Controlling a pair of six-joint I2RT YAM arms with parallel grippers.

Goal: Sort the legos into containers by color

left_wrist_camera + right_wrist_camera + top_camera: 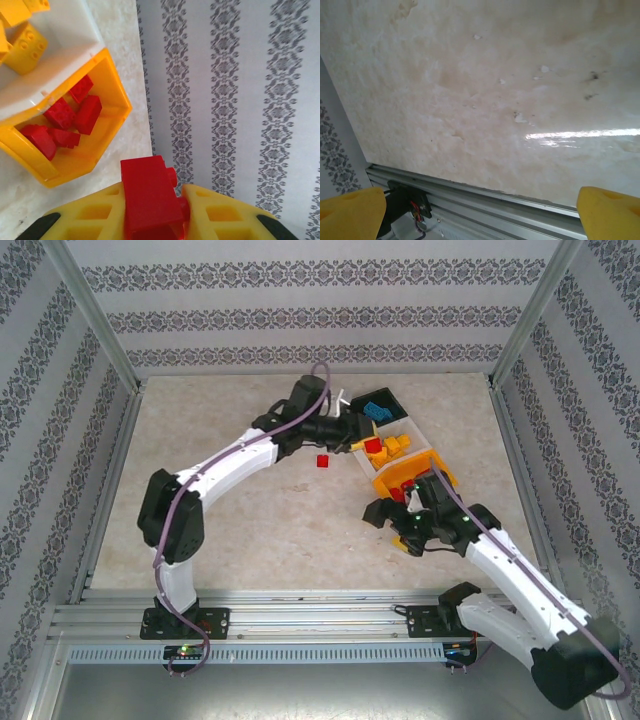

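My left gripper is shut on a red lego, held in the air beside the containers. In the top view the left gripper reaches over the white bin, which holds yellow legos. Blue legos lie in the black bin. Below the held brick, the orange bin holds several red legos. One more red lego lies loose on the table, left of the bins. My right gripper is open, nothing between its fingers, hovering low just in front of the orange bin.
The right gripper faces bare marble table and the metal rail at the near edge. Patterned walls enclose the table; the back wall is close behind the bins. Open table lies left of and in front of the bins.
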